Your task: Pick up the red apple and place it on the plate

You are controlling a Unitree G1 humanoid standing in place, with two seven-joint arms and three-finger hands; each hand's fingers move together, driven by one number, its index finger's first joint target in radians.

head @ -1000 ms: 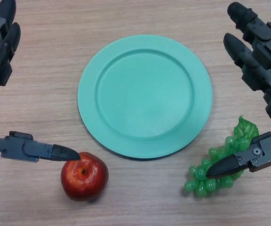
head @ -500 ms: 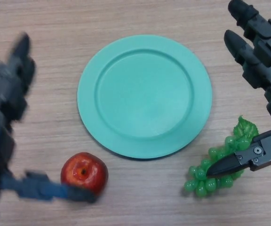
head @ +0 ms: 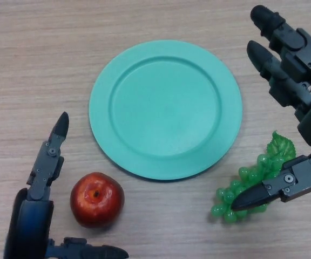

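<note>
red apple (head: 96, 198) sits on the wooden table (head: 31, 65) between the spread fingers and thumb of the left hand (head: 39, 210), untouched, the green plate (head: 165, 108) just beyond, right hand (head: 298, 97) open over the grapes (head: 252, 181).

Red apple (head: 96, 198) upright, stem up, on table, near empty green plate (head: 165, 108)

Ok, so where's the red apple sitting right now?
In the head view the red apple lies on the table at lower left, just below the green plate's near-left rim and not on it, between the fingers and thumb of the open left hand.
</note>
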